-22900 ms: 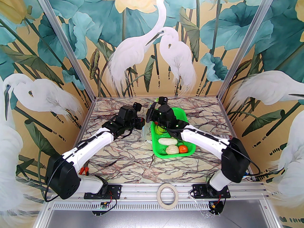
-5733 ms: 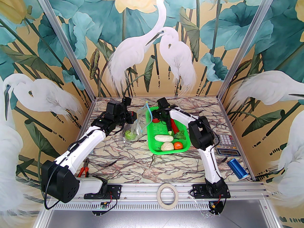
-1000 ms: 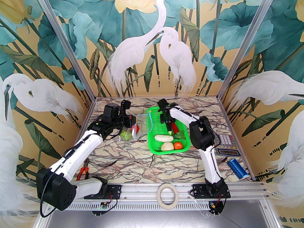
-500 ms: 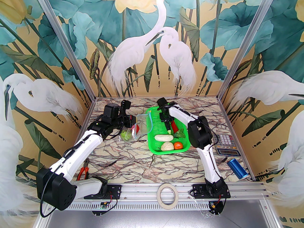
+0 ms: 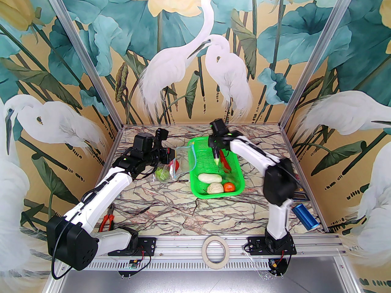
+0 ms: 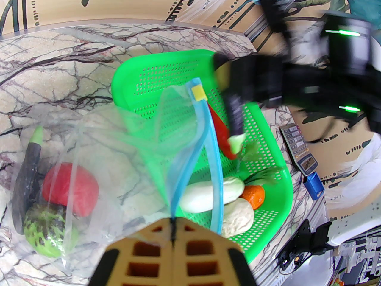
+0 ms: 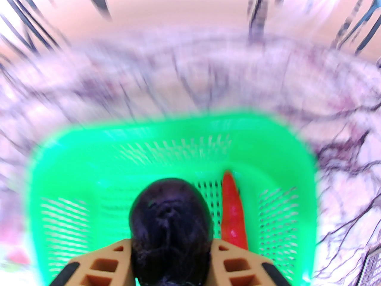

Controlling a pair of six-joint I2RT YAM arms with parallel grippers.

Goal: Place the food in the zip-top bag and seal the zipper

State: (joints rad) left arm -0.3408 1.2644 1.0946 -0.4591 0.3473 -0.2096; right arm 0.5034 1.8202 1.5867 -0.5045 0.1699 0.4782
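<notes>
The right hand [image 7: 171,261] grips a dark eggplant [image 7: 169,216] over the green basket [image 5: 203,156]. Left of the basket, the left hand [image 6: 173,222] is pinched closed on the zipper [image 6: 212,159] of the zip-top bag [image 6: 98,147], which holds a tomato [image 6: 70,189] and some knobbly green food [image 6: 44,234].

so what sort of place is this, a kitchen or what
Likely a robot test booth, not a kitchen: an aluminium frame with heron-print walls, robot arms bolted to a rail, and toy food in a green basket.

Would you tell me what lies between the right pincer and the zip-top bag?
Top view: only bare mesh of the green basket, up to the blue zipper.
</notes>
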